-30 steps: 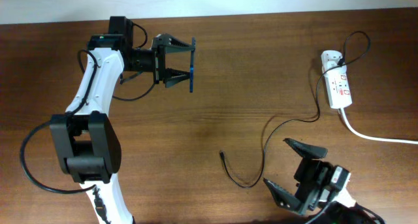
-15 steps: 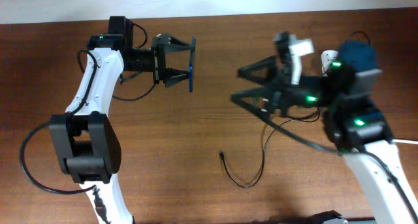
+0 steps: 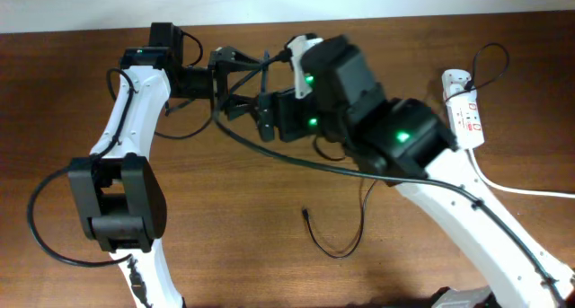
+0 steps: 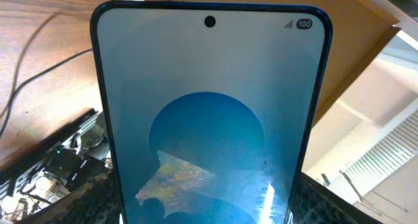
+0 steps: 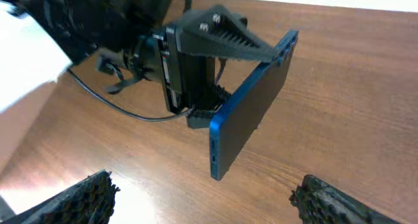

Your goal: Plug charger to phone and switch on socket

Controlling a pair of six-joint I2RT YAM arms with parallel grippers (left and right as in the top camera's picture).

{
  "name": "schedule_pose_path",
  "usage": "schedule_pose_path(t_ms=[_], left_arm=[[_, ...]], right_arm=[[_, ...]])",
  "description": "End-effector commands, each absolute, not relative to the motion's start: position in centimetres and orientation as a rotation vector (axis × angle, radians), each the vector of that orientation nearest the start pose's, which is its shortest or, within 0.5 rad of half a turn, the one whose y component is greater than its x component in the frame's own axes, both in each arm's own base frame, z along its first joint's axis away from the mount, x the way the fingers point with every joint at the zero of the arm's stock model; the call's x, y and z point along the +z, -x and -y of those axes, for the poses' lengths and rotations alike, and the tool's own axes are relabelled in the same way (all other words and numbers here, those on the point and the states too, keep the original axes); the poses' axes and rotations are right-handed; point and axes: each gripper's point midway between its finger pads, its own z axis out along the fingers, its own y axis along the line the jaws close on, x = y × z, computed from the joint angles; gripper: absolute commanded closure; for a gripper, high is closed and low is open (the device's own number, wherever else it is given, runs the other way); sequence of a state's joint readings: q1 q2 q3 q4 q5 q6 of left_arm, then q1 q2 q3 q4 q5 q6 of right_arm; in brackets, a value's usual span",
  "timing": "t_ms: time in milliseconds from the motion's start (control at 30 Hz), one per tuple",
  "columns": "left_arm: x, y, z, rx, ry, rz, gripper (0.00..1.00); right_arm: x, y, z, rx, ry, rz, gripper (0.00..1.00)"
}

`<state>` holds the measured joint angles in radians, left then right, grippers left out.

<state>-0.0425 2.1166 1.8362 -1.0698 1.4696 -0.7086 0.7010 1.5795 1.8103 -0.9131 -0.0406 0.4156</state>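
My left gripper (image 3: 261,85) is shut on the phone and holds it on edge above the table at the back left. The phone shows as a blue slab in the right wrist view (image 5: 251,113), and its blue screen fills the left wrist view (image 4: 209,119). My right gripper (image 5: 215,204) is open and empty, its fingers spread just short of the phone's lower end. In the overhead view the right gripper (image 3: 268,115) covers the lower part of the phone. The charger (image 3: 343,251) lies looped on the table, its tip (image 3: 305,214) free. The socket (image 3: 465,119) lies at the far right.
A thick white cord (image 3: 521,189) runs from the socket off the right edge. My right arm (image 3: 404,137) stretches across the middle of the table above the cable. The back wall edge is close behind the left gripper.
My right arm has swung from the table's front right up and left, and its open gripper now faces the phone. The left arm and phone have not moved.
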Motion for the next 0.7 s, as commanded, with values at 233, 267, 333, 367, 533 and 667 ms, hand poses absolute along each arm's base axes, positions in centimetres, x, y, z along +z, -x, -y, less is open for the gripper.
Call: schedule_pose_path(t_ms=[233, 267, 333, 367, 533, 667], left_arm=[[24.9, -42.1, 18.4, -2.188, 0.708, -2.590, 0.21], [25.0, -42.1, 18.4, -2.198, 0.705, -2.586, 0.21], [25.7, -41.9, 18.5, -2.256, 0.686, -2.562, 0.21], [25.9, -41.8, 18.5, -2.277, 0.678, -2.553, 0.21], [25.9, -41.8, 18.5, -2.282, 0.717, -2.561, 0.21], [25.9, -41.8, 18.5, -2.281, 0.715, -2.561, 0.21]], right_arm=[[27.5, -36.5, -29.7, 0.219, -0.054, -2.312, 0.21], [27.6, -36.6, -29.8, 0.225, -0.057, -2.306, 0.26], [28.0, -36.9, -30.1, 0.246, -0.065, -2.286, 0.31], [28.0, -37.0, -30.2, 0.247, -0.066, -2.284, 0.34], [28.4, -37.4, -29.8, 0.227, -0.085, -2.256, 0.41], [28.3, -37.6, -30.1, 0.227, -0.085, -2.248, 0.41]])
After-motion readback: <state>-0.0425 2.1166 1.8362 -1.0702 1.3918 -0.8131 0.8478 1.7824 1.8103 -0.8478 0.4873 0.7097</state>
